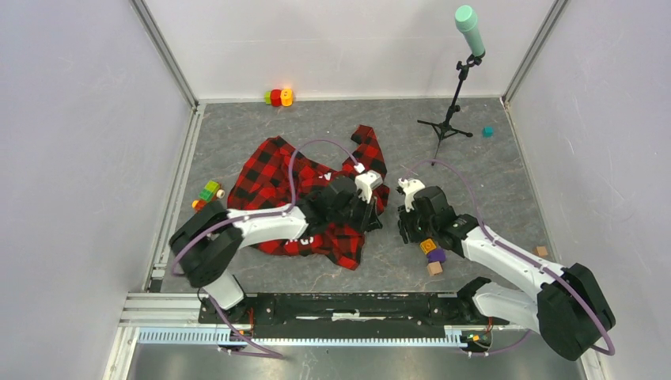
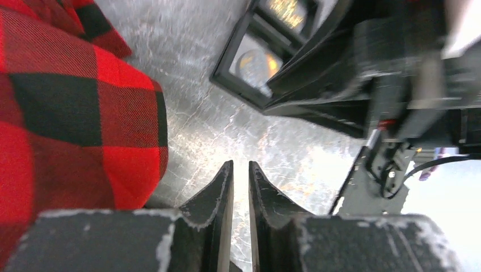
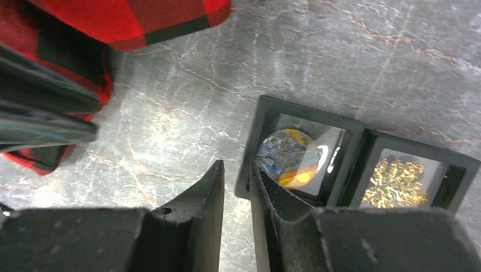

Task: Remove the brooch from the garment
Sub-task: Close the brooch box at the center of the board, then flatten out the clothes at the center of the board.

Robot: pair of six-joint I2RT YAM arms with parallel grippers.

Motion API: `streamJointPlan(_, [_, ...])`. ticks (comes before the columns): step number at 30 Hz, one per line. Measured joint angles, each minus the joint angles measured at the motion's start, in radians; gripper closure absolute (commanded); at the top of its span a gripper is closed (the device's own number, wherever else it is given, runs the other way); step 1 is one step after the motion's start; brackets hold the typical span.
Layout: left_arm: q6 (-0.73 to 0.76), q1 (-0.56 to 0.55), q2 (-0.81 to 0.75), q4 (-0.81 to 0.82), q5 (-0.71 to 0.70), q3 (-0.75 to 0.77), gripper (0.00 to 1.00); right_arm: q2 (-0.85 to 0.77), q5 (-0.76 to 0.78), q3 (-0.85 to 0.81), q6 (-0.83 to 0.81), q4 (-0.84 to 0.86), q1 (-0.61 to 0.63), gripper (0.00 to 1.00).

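The red-and-black check garment (image 1: pixel 269 170) lies crumpled left of centre on the grey floor; its edge shows in the left wrist view (image 2: pixel 68 113) and the right wrist view (image 3: pixel 136 17). No brooch shows on the cloth in view. My left gripper (image 1: pixel 372 218) (image 2: pixel 241 164) hovers just off the garment's right edge, its fingers a narrow gap apart with only floor between them. My right gripper (image 1: pixel 405 231) (image 3: pixel 237 164) is open and empty, next to a black frame case (image 3: pixel 266 113) holding a round blue-and-orange disc (image 3: pixel 286 150). I cannot tell whether that disc is the brooch.
A second black case (image 3: pixel 454 164) with a gold ornament (image 3: pixel 397 184) adjoins the first. Toy blocks lie at the back (image 1: pixel 277 97), left (image 1: pixel 207 192) and under the right arm (image 1: pixel 431 252). A microphone stand (image 1: pixel 453 111) stands at the back right. Walls enclose the floor.
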State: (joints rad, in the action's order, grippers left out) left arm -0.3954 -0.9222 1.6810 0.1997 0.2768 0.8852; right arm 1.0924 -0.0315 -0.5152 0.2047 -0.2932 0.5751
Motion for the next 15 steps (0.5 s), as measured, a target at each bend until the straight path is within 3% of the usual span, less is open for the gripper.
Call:
streamJointPlan(5, [0.000, 0.003, -0.192, -0.056, -0.045, -0.043, 0.67, 0.022, -0.076, -0.007, 0.002, 0.018, 0.019, 0.60])
streamJointPlan(11, [-0.030, 0.056, -0.454, -0.175, -0.146, -0.161, 0.31, 0.052, -0.125, -0.010, 0.035, 0.090, 0.106, 0.35])
streamJointPlan(15, [-0.069, 0.117, -0.616, -0.272, -0.244, -0.245, 0.12, 0.067, -0.126, -0.034, 0.044, 0.153, 0.113, 0.16])
